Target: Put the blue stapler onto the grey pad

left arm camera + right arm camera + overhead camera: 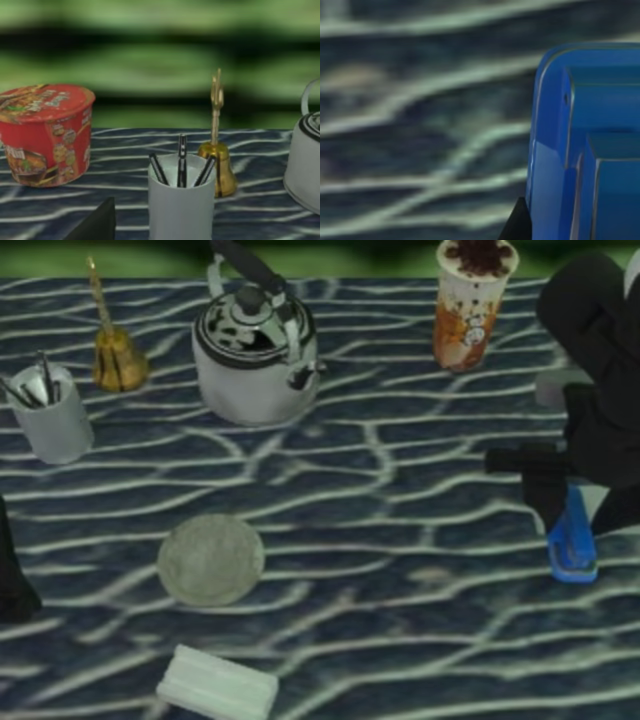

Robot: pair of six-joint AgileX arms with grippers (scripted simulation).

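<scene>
Stapler: the small bright blue stapler [572, 545] sits at the table's right side, its upper part hidden under the right gripper [560, 508]; in the right wrist view its blue body [590, 145] fills the frame's side.
Right fingers: whether they clasp the stapler or stand apart, I cannot tell.
Pad: pale grey patches [558, 388] peek out behind the right arm; mostly hidden.
Left arm: parked at the table's left edge [12, 575].
Writing: the red noodle bowl [45, 132] and the tall printed drink cup [472, 302] carry print too small to read.
Around: steel kettle [255, 345], golden bell [115, 345], grey pen cup [52, 415], round grey-green disc [211, 560], ridged whitish block [218, 683].
</scene>
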